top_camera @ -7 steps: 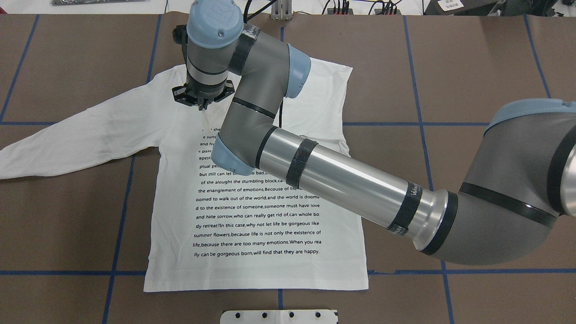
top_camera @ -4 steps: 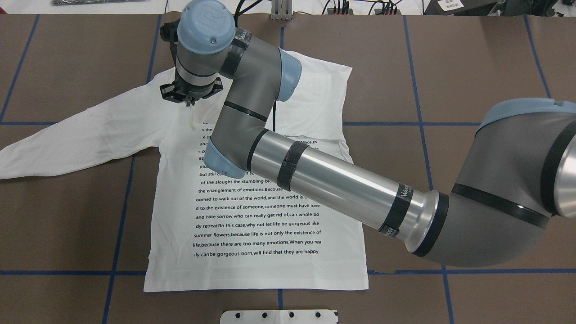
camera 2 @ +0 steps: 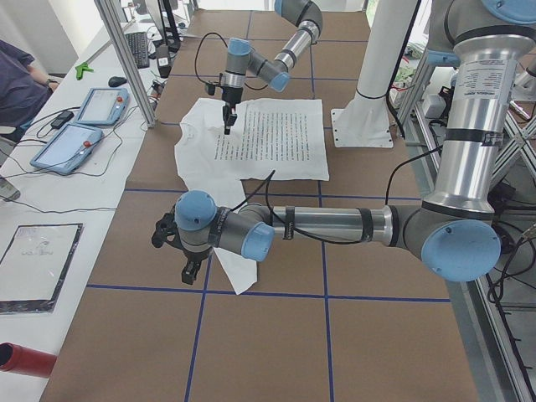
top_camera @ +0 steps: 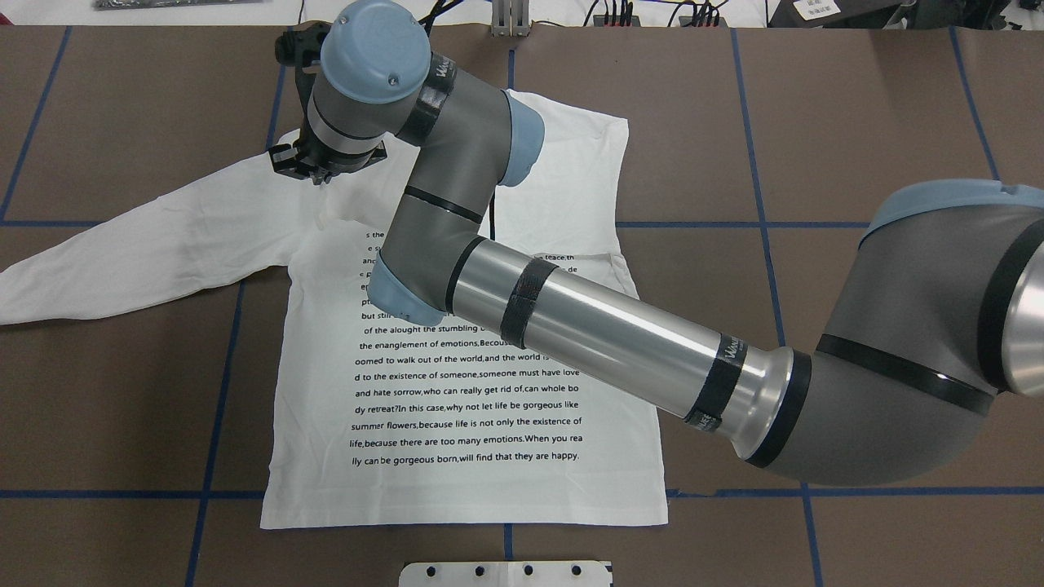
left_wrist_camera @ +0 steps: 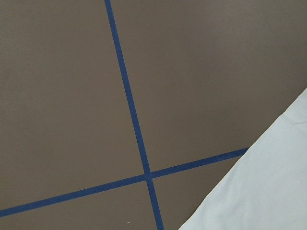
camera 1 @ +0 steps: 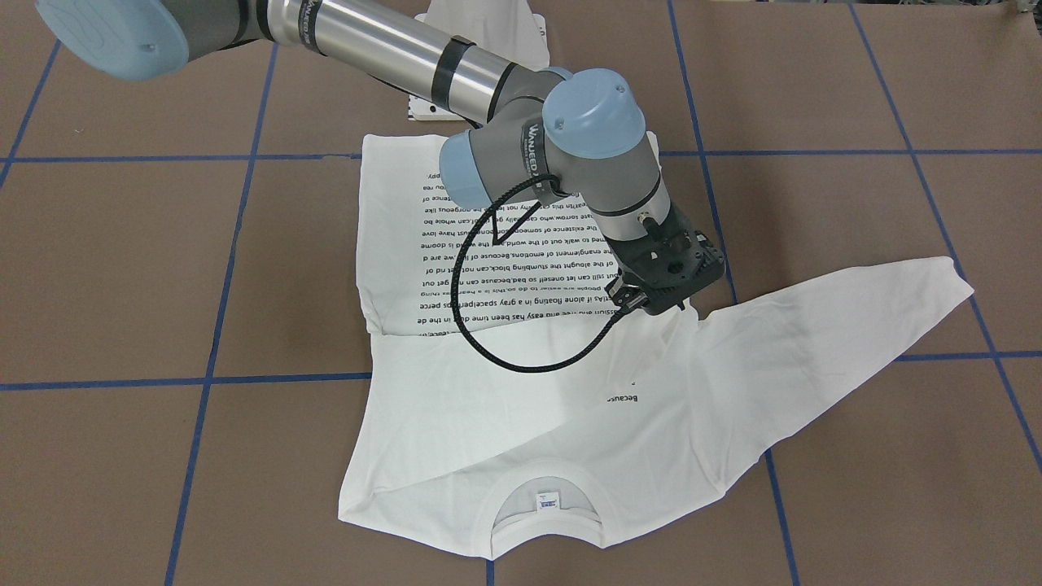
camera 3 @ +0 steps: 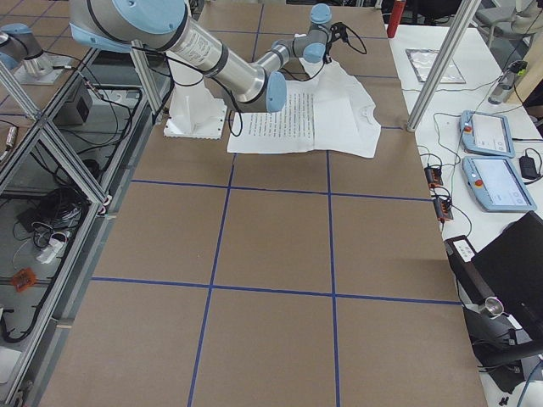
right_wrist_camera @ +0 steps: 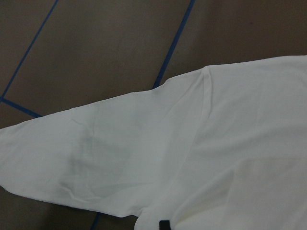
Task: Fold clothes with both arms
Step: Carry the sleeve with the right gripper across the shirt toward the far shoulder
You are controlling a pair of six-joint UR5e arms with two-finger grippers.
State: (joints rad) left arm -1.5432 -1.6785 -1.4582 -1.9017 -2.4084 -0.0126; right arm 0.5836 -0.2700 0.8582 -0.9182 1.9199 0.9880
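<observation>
A: Slippage is what is worrying me. The black two-finger right gripper [top_camera: 318,175], in the upper left of the overhead view, is looking pinched together on only a small tuck of the white long-sleeved cotton shirt with black text lines [top_camera: 457,391].

B: Is it really gripping?

A: I am judging so. In the front-facing view the cloth is rising in a little tent to the fingertips, right of centre. With so thin a bite, a pull could be letting the fabric slide out, and the layer folded over the chest would be landing crooked.

B: And if the hold is firm?

A: Then the whole shirt could be skidding over the brown table with blue tape lines [top_camera: 856,122], since nothing is pinning the hem at the bottom of the frame.

B: The other one?

A: The black left gripper [camera 2: 190,272] is hanging at the lower left of the left-side view, near the end of the outstretched sleeve [top_camera: 139,253]. Fingers apart or together, I cannot tell.

B: And the shirt?

A: It is lying text up, mid-frame overhead, under the right arm.
</observation>
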